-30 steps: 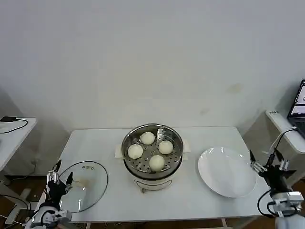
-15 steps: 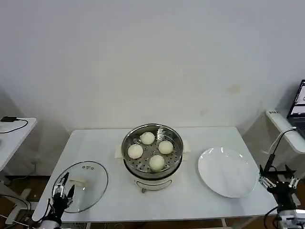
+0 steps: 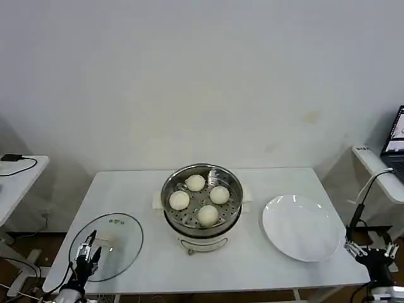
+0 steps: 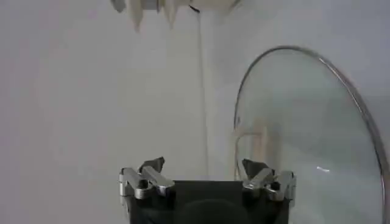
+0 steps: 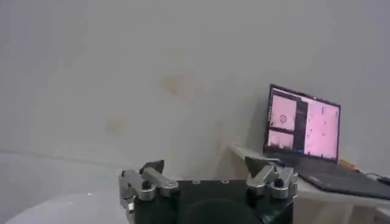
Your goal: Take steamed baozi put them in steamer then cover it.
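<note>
All four buns (image 3: 199, 198) already sit on the perforated tray inside the steamer (image 3: 202, 205), which stands in the middle of the table (image 3: 252, 265), so the loading part of the job looks finished. The plate (image 3: 302, 227) to the right of the pot is bare. What is left is the covering: the glass lid (image 3: 107, 245) lies flat on the table at the near left corner, well apart from the pot, with its pale handle facing up. The left gripper (image 3: 87, 254) hangs low over the near edge of that lid, its fingers spread apart and holding nothing; in the left wrist view the lid (image 4: 304, 128) lies just ahead of the open fingertips. The right gripper (image 3: 374, 254) is off the table's right edge, beyond the plate, also spread open and empty, looking idle. The next move, as I judge it, falls to the left arm: grasp the lid by its handle and carry it over the pot
</note>
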`<state>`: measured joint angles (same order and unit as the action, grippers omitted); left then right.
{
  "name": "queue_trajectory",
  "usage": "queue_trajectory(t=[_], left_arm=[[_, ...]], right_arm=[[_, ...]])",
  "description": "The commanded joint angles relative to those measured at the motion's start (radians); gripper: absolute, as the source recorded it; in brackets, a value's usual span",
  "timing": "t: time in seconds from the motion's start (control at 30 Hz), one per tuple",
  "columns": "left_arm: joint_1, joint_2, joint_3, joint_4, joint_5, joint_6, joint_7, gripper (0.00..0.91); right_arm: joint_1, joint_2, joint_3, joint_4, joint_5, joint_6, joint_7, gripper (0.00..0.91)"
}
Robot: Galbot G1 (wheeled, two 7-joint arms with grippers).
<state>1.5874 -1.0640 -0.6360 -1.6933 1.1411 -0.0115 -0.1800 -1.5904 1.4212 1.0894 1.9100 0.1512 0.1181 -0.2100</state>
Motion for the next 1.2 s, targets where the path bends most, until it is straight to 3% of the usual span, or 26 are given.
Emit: queue_trajectory(t=[0.03,0.6,0.63,0.67,0.7,1.2], left_arm=[[-0.085,0.009,0.025,0.073,0.019,-0.001,0.000,0.907],[-0.217,0.004,0.072,0.154,0.041,0.020,0.011,0.907],[-0.222,0.001,0.074,0.161,0.040,0.019,0.009,0.474],[-0.224,-0.001,0.075,0.165,0.041,0.018,0.006,0.161],[-0.226,-0.004,0.075,0.167,0.041,0.016,0.003,0.000],[-0.198,-0.027,0.057,0.142,0.044,-0.021,-0.061,0.000]], right_arm=[[-0.016,0.010,0.008,0.011,0.000,0.004,-0.001,0.907],[-0.030,0.021,0.016,0.002,-0.005,0.019,-0.003,0.907],[-0.030,0.021,0.017,0.002,-0.006,0.019,-0.003,0.907],[-0.030,0.021,0.018,0.002,-0.007,0.020,-0.003,0.907],[-0.030,0.021,0.018,0.002,-0.007,0.020,-0.003,0.907],[-0.022,0.022,0.009,0.001,-0.013,0.022,-0.004,0.907]])
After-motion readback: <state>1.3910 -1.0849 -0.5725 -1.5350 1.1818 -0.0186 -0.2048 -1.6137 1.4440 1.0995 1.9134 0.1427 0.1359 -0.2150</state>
